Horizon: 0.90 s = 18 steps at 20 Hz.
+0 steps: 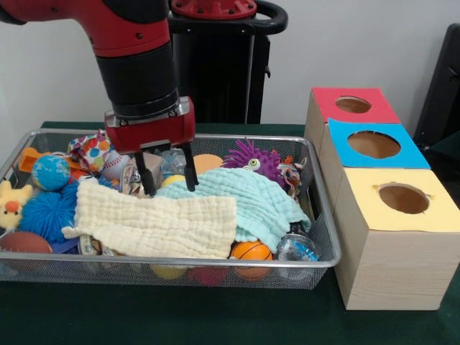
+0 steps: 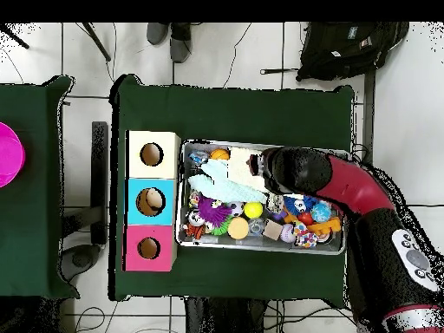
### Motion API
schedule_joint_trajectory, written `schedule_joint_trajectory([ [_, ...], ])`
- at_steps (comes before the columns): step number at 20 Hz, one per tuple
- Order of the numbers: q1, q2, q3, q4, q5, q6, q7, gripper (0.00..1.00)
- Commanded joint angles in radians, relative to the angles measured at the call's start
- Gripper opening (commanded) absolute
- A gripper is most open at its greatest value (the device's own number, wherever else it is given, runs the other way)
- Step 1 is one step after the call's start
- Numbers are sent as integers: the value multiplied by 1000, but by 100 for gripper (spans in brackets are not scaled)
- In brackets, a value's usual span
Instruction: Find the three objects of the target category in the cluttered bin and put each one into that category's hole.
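Note:
A wire mesh bin point(image 1: 322, 215) holds a jumble of toys. My gripper point(image 1: 171, 188) stands open just over the middle of the bin, its fingertips at the seam where a cream cloth point(image 1: 154, 224) meets a mint cloth point(image 1: 248, 201). Nothing is between the fingers; a yellow ball point(image 1: 172, 180) shows behind them. A small basketball point(image 1: 251, 251), a globe ball point(image 1: 50, 172), a baseball point(image 1: 115, 167) and a clear ball point(image 1: 296, 248) lie around the cloths. In the overhead view the arm point(image 2: 299, 169) hides the gripper.
Three boxes with round holes stand beside the bin: red point(image 1: 353, 105), blue point(image 1: 374, 144), yellow point(image 1: 403, 198). A purple spiky toy point(image 1: 253, 159), blue fuzzy ball point(image 1: 44, 212), yellow duck point(image 1: 11, 205) and brown football point(image 1: 25, 242) also fill the bin point(image 2: 260, 247).

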State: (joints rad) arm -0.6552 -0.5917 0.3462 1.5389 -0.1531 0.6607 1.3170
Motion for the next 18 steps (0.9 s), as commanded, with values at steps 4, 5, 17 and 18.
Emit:
schedule_joint_trajectory([
  [4, -19, 59, 8, -118, -39, 127, -18, 100],
  [5, -14, 58, -1, -124, -44, 128, -9, 100],
  [17, -2, 37, -55, -124, -75, 115, 26, 100],
  [18, 4, 34, -66, -121, -79, 110, 37, 100],
])
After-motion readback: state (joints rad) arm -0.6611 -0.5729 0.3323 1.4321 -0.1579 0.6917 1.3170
